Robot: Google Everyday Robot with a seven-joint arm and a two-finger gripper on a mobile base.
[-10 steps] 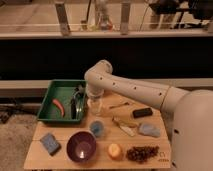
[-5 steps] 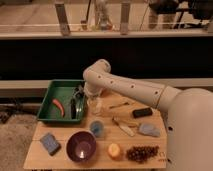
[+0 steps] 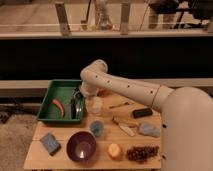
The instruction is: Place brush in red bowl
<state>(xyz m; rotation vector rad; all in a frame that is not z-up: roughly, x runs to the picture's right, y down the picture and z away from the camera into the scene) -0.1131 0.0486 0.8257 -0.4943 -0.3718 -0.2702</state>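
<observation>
Gripper (image 3: 78, 98): seen over the tray's (image 3: 59, 90) right side, jaws spread.
Brush (image 3: 73, 108): laid in the tray, just beneath the gripper.
Chili (image 3: 58, 105): laid in the tray, left of the gripper.
Red bowl (image 3: 103, 92): just right of the gripper, largely hidden by the arm (image 3: 125, 87).
Purple bowl (image 3: 81, 145): set on the table (image 3: 62, 131), well apart from the gripper, towards the camera.

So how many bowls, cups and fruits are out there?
Bowls: 2 (purple bowl, red bowl partly behind the arm)
Cups: 2 (clear cup, blue cup)
Fruits: 3 (orange fruit, grapes, banana)
Total: 7
The claw hangs over the green tray, beside the brush.
</observation>
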